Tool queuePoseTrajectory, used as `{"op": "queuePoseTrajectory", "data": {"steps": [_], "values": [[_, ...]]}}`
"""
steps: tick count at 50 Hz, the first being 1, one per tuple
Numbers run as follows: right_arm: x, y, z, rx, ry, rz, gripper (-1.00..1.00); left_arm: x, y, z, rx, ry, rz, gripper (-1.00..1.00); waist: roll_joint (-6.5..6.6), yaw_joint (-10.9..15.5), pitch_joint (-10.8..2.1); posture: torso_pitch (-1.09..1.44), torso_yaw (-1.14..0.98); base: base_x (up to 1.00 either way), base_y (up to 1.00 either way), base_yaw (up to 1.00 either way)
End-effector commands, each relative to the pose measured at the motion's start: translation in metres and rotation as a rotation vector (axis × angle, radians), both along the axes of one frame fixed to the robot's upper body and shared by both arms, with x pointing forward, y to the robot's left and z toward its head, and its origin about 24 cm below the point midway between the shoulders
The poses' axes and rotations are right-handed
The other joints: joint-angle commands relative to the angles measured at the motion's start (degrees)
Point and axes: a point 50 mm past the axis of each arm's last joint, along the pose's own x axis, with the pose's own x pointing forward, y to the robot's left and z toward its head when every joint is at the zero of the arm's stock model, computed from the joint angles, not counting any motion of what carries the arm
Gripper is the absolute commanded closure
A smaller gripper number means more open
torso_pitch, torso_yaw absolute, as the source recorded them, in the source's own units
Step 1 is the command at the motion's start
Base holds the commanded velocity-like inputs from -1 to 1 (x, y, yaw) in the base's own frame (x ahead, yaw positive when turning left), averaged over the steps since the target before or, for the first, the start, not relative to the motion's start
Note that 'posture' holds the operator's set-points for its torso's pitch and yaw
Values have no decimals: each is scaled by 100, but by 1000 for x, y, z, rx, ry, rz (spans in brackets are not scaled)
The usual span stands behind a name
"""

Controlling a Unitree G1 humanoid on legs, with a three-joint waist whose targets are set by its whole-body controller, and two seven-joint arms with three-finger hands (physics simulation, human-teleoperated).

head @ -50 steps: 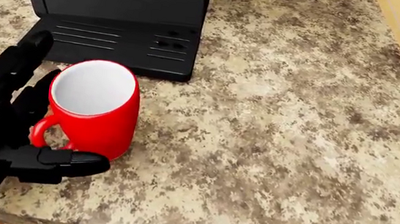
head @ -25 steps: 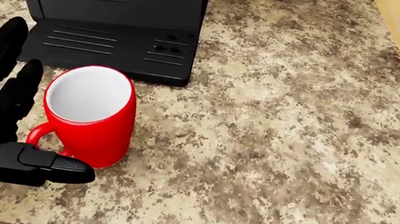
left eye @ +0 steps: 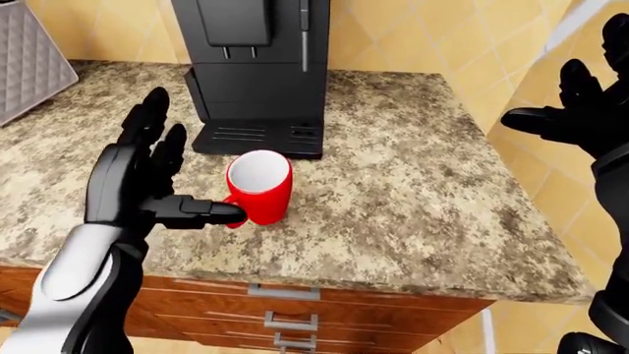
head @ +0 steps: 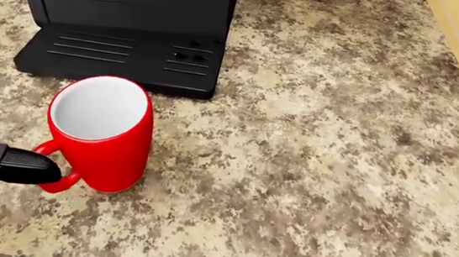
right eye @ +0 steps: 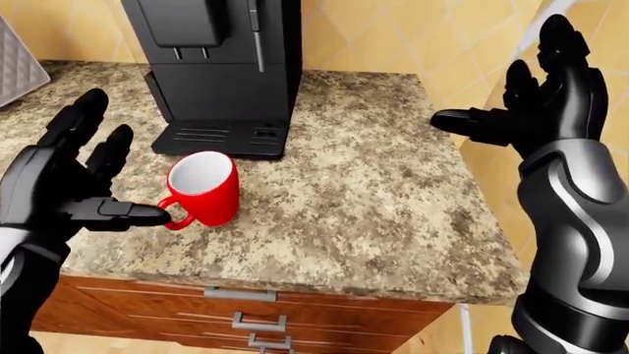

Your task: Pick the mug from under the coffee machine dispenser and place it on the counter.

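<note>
Left hand spread wide beside the red mug on the granite counter; eye views show yellow tiled wall, right hand splayed.

Bright, even, sharp renders with soft shadows.

Red mug stands upright beside the coffee machine.

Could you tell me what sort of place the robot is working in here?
Most likely a simulated kitchen: a granite-look counter over wooden drawers, with a black coffee machine and a red mug.
</note>
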Motion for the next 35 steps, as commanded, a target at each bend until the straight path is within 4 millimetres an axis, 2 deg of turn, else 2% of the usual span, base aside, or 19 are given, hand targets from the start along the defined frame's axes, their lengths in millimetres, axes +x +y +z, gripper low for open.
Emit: {"op": "queuePoseTrajectory", "data": {"steps": [1,17,35], "values": [[-7,0,18,-26,-86,-7,-100,-4,-1,13,14,-69,-9,-100,-11,0,-113,0,0,0,0,0],[-7,0,21,-28,-93,-4,-100,-7,13,38,25,-121,28,-100,33,-14,-88,0,0,0,0,0],[-8,1,20,-31,-91,-4,-100,-25,36,78,75,-219,105,-100,101,-36,-46,0,0,0,0,0]]}}
